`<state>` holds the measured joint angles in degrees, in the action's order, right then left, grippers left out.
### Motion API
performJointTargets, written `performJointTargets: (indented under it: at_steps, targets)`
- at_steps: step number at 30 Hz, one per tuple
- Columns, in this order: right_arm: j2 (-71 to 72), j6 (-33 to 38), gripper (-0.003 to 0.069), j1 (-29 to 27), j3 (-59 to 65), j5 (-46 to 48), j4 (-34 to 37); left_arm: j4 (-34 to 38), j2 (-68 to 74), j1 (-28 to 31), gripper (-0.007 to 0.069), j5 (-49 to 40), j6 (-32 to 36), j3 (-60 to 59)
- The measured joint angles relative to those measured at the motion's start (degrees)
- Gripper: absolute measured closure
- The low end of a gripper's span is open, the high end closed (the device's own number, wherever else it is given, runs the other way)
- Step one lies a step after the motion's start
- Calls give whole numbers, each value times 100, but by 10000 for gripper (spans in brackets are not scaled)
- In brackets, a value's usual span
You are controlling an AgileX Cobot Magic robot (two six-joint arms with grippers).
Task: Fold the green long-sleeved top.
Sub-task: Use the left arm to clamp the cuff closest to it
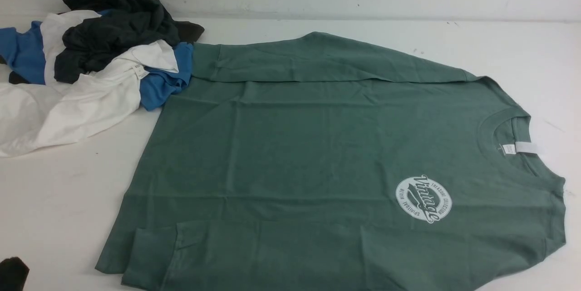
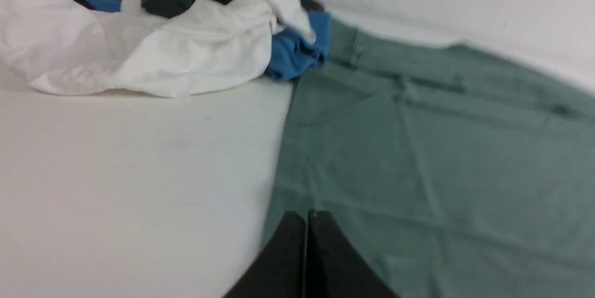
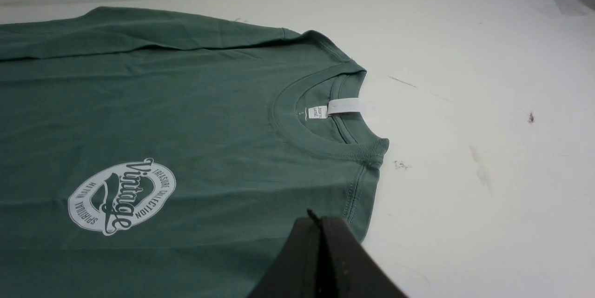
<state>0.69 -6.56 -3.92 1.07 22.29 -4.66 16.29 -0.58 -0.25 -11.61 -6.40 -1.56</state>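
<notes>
Nearest the robot, both grippers are pinched closed with nothing between the jaws. The left gripper (image 2: 306, 223) hangs over the hem edge of the top (image 1: 317, 145), where cloth meets bare table (image 1: 59, 200). The right gripper (image 3: 320, 230) hangs over the near shoulder, just beside the collar (image 3: 325, 147). Neither tip touches the cloth. Each sits at one end of the top's near side, which looks like a ready stance for the next grasp; the jaws would have to open first.

The top lies flat and chest up, hem to the left and collar to the right. The near sleeve (image 1: 272, 250) is laid in along the near edge, its cuff (image 1: 152, 248) close to the hem. That trims the garment toward a plain rectangle, so the sleeve step seems done on this side. Past it come the round white logo (image 1: 423, 199) and the neck tag (image 1: 522, 148), which pokes out of the collar.

The far sleeve (image 1: 327, 57) is folded in the same way along the far edge. It ends right against the blue garment (image 1: 165, 80).

At the far left, a white garment (image 1: 77, 100) and a dark garment (image 1: 118, 27) are heaped with the blue one, apparently set aside from the work.
</notes>
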Motion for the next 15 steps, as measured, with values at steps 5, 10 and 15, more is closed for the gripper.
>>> performJointTargets:
  at_steps: [5, 10, 15]
  targets:
    - [0, -469, 673, 18, 61, -655, 1007, 1585, 0, 0, 629, 1161, -395, 0]
    - [0, -1178, 673, 29, 61, -1422, 2503, 2732, 0, 0, 629, 2263, -515, 0]
    - [0, -1401, 673, 29, 61, -1720, 3531, 3601, 0, 0, 629, 3416, -337, 0]
